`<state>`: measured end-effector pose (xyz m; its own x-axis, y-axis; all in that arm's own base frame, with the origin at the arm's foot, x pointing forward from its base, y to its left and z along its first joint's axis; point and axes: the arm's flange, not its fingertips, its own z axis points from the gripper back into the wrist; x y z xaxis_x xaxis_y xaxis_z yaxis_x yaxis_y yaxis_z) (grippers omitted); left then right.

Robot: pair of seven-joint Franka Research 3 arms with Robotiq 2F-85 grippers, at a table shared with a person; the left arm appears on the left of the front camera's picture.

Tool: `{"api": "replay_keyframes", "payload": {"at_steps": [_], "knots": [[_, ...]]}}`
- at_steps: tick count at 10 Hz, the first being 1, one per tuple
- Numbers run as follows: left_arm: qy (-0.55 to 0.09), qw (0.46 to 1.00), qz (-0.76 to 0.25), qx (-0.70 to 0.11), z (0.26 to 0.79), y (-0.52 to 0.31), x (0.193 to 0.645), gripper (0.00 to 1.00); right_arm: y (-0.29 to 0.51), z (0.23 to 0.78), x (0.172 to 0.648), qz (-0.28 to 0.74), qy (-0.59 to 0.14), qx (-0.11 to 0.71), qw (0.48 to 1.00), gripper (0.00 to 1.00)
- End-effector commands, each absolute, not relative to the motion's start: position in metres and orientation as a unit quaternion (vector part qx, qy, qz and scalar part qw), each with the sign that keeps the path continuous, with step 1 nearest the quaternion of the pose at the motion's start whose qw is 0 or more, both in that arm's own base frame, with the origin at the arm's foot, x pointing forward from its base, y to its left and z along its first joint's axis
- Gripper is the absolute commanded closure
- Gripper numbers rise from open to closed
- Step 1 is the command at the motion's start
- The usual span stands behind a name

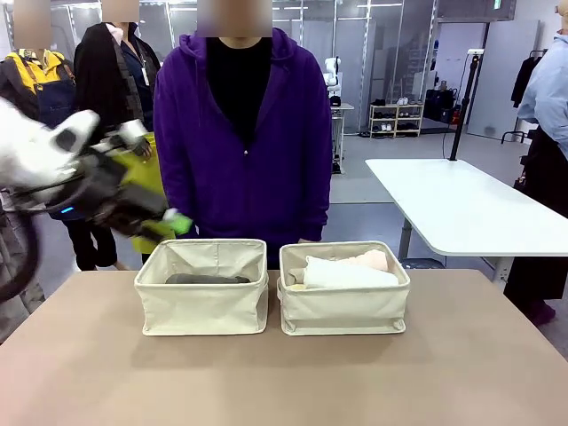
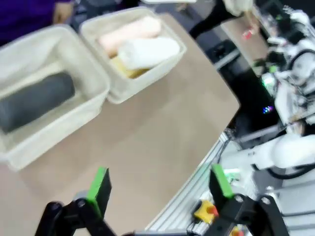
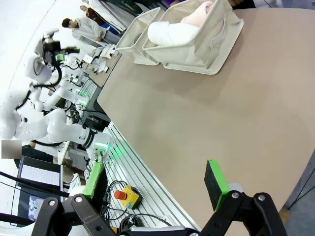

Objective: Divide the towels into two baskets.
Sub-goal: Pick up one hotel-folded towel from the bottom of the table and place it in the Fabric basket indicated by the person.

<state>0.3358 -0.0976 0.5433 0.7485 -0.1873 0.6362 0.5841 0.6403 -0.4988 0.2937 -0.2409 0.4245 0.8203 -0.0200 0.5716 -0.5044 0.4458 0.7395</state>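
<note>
left gripper (image 2: 160, 189), jaws spread and empty, hangs nearer the right basket (image 1: 344, 309) than the right gripper (image 3: 155, 184); white towel (image 1: 351, 273) apparently lies lengthwise across that basket.

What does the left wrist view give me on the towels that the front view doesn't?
Left wrist view alone: the yellow towel tucked under the white towel, and the full dark grey towel. Front view alone: most of the person behind the baskets, and the raised left gripper. Both: left basket with the grey roll, right basket with white and pink towel.
</note>
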Motion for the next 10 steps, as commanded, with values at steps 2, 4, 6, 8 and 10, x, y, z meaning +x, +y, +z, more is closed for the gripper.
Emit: {"api": "replay_keyframes", "payload": {"at_steps": [2, 4, 6, 8, 10], "knots": [[-0.295, 0.893, -0.109, -0.321, 0.52, -0.007, 0.28, 0.0, -0.238, 0.428, 0.292, 0.143, -0.262, 0.51, 0.807, 0.0], [-0.317, 0.894, -0.009, -0.315, 0.507, 0.046, 0.251, 0.0, -0.238, 0.428, 0.292, 0.143, -0.262, 0.51, 0.807, 0.0], [-0.355, 0.879, 0.049, -0.314, 0.504, 0.076, 0.224, 0.0, -0.238, 0.428, 0.292, 0.143, -0.262, 0.51, 0.807, 0.0], [-0.349, 0.884, 0.108, -0.293, 0.493, 0.098, 0.201, 0.0, -0.238, 0.428, 0.292, 0.143, -0.262, 0.51, 0.807, 0.0], [-0.377, 0.878, 0.159, -0.25, 0.495, 0.109, 0.192, 0.0, -0.238, 0.428, 0.292, 0.143, -0.262, 0.51, 0.807, 0.0]]}}
